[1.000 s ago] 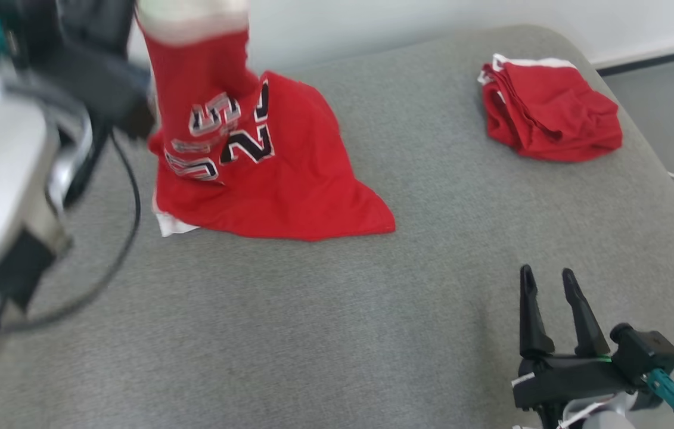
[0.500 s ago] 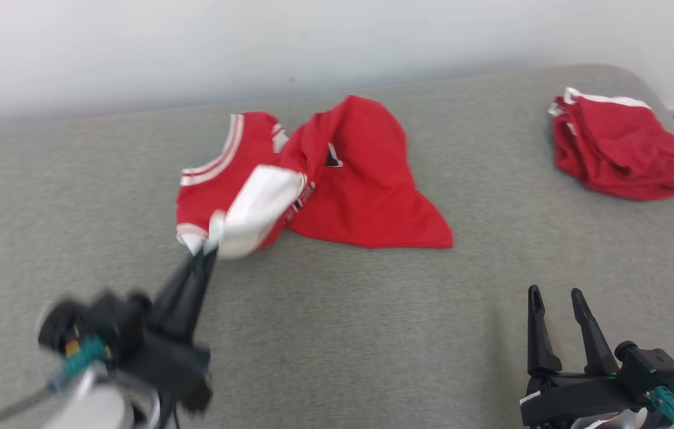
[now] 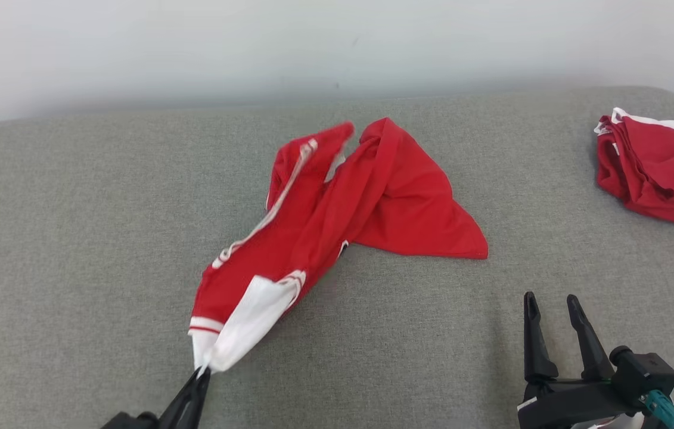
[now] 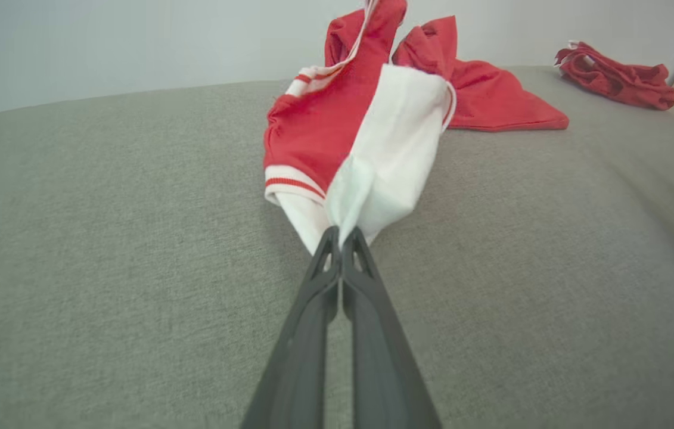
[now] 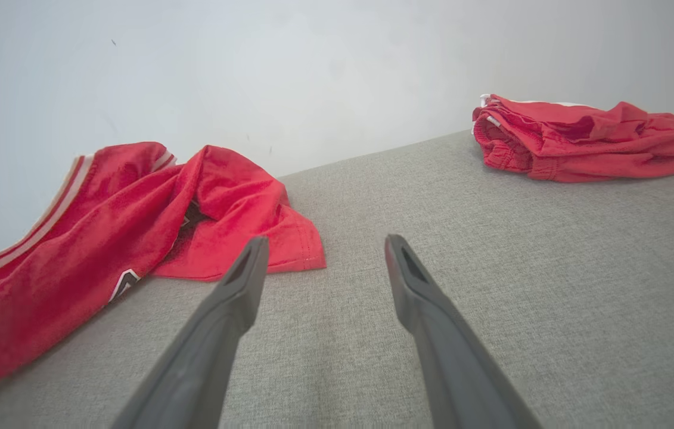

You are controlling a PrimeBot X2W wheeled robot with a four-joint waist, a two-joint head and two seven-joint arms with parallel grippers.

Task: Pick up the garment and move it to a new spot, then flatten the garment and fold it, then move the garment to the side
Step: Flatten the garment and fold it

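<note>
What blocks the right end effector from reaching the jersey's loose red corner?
Probably nothing, so likely yes: the right end effector is open, and bare grey cushion lies between it and the jersey corner. The left end effector grips the white end.

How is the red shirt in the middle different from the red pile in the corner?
The shirt lies stretched long and loose; the pile is bunched up tight. The shirt's white corner is pinched in the left end effector; nothing touches the pile. The shirt spreads wider than the pile. Both are red with white trim.
</note>
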